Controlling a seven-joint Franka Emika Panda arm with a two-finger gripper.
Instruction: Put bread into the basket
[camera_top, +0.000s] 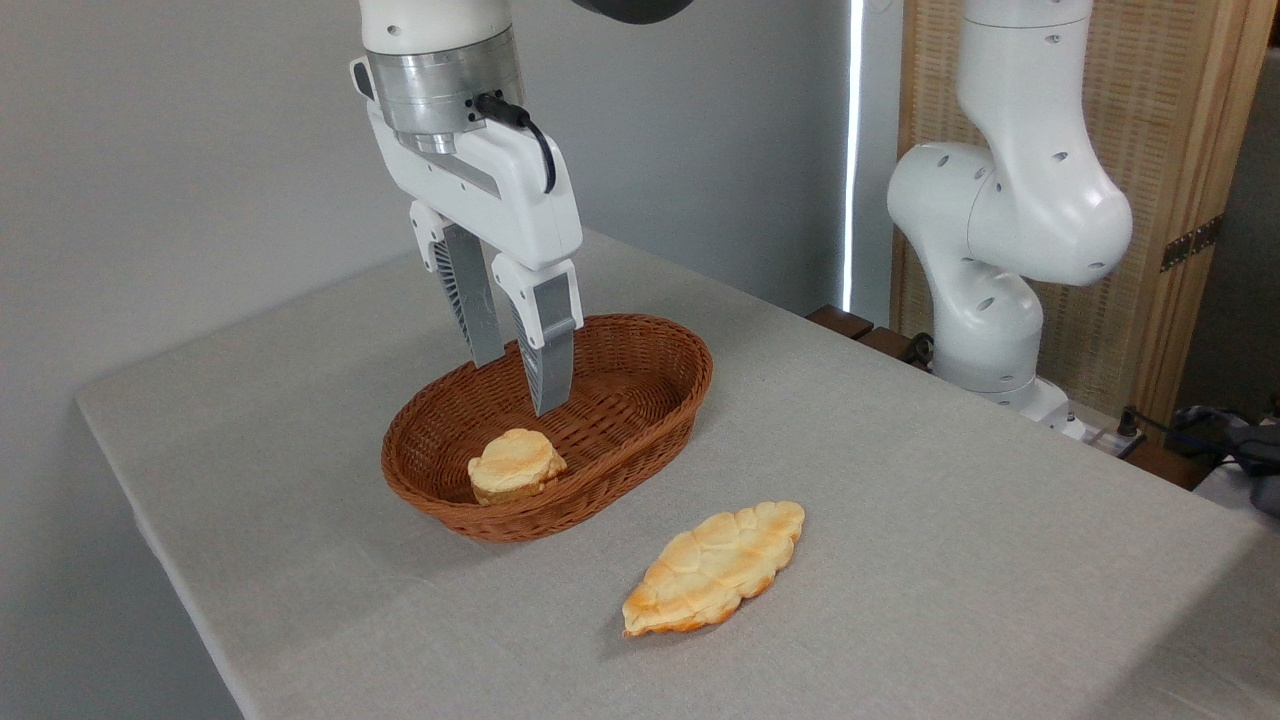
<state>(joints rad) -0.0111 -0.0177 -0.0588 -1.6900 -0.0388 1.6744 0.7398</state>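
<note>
Two pieces of baked goods are showing, and only one is sitting where it belongs: a small round bun (515, 464) is lying inside the basket (690, 368), toward its near-left end. The bread (714, 567) is lying flat on the table (950, 520), just off the basket's near-right rim and apart from it, so the job is looking unfinished. The gripper (520, 385) is hanging above the basket's middle with its fingers fully open and holding nothing, probably free to go for the bread.
</note>
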